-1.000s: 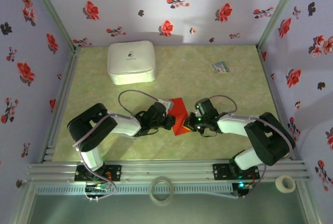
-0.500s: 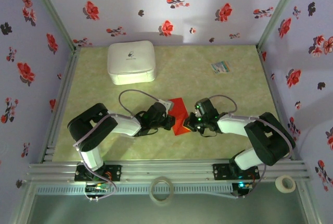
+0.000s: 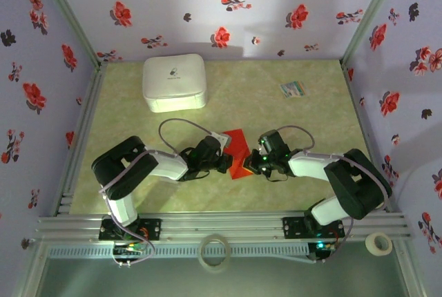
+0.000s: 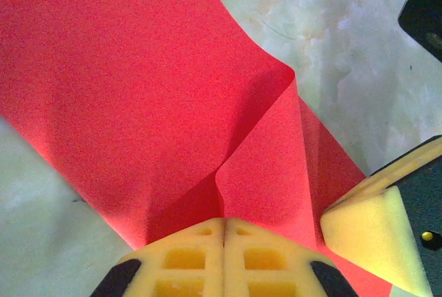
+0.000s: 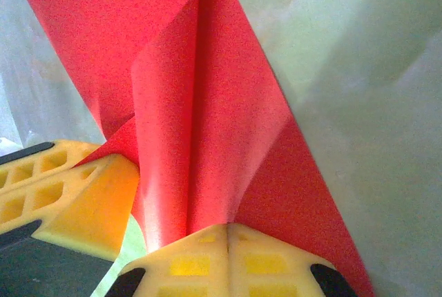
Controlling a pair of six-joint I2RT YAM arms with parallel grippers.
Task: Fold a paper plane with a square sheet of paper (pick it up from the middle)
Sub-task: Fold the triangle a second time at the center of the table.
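The square sheet of paper (image 3: 239,144) is bright red and lies mid-table, buckled into raised folds between the two grippers. My left gripper (image 3: 228,162) is shut on its near-left edge. In the left wrist view the yellow pads (image 4: 200,245) meet on the sheet (image 4: 131,83), where a crease rises. My right gripper (image 3: 250,164) is shut on the near-right edge. In the right wrist view the sheet (image 5: 214,97) curls up into a tall loop from the closed right gripper (image 5: 226,228). Each wrist view shows the other gripper's yellow finger beside the paper, the right one (image 4: 366,231) and the left one (image 5: 76,200).
A white box (image 3: 174,83) stands at the back left. A small multicoloured card (image 3: 293,89) lies at the back right. Flowered walls close the table on three sides. Two tape rolls (image 3: 214,252) (image 3: 378,243) rest on the front rail.
The left arm's elbow has shifted slightly to the right. Both grips on the sheet are unchanged.
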